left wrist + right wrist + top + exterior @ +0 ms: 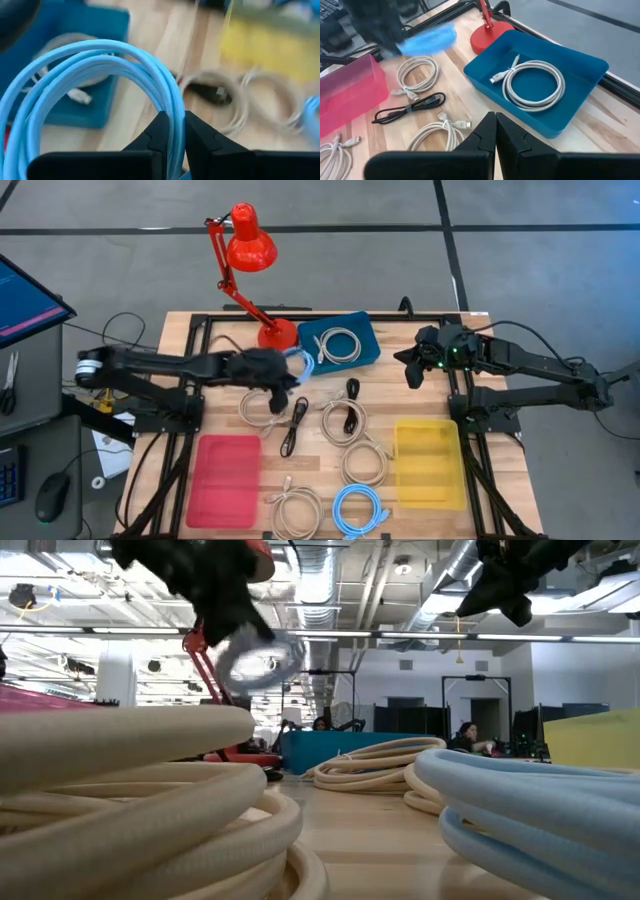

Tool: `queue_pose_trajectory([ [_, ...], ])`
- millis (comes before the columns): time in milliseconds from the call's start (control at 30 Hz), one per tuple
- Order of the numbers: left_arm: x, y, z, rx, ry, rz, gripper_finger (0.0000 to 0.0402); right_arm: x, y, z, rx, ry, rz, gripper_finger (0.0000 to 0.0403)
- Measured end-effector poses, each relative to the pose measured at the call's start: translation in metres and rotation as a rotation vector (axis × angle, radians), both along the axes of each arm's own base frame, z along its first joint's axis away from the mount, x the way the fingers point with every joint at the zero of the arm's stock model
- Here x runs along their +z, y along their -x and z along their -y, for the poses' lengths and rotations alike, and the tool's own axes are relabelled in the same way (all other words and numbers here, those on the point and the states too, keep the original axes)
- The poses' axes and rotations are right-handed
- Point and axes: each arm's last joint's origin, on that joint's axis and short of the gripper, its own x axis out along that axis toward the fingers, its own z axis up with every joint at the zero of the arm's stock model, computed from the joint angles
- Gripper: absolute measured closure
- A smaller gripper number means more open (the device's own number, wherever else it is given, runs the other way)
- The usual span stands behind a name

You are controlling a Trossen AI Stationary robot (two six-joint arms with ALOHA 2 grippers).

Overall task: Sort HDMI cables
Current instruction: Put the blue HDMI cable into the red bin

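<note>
1. Planks of pale wood make up my surface (330, 470), which carries a red bin (224, 480) near left, a yellow bin (430, 462) near right, and a blue bin (365, 335) far centre by the red lamp (250, 240).
2. I see my left pincer (172, 142) clamped on a light-blue coil (100, 70), raised just left of the blue bin.
3. A beige coil (532, 85) lies inside that bin.
4. My right pincer (495, 132) hangs closed with nothing in it, far right.
5. Behind is an open hall with ceiling ducts (450, 580) and a seated person (468, 737).
</note>
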Motion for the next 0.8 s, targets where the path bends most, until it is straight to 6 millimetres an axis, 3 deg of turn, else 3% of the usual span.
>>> queue_pose_trajectory([
  [167, 0.035, 0.030, 0.004, 0.043, 0.085, 0.158, 0.0365, 0.000, 0.000, 0.000, 0.000, 0.000, 0.002, 0.0403],
  [300, 0.049, 0.053, 0.013, 0.061, 0.203, 0.203, 0.0365, 0.000, 0.000, 0.000, -0.001, 0.000, 0.003, 0.0403],
  [600, 0.050, 0.073, 0.046, 0.065, 0.484, 0.160, 0.0365, 0.001, 0.000, 0.002, -0.053, 0.029, 0.000, 0.0403],
  [800, 0.047, 0.078, 0.070, 0.090, 0.549, 0.132, 0.0365, 0.001, 0.002, 0.007, -0.092, 0.044, -0.003, 0.0403],
])
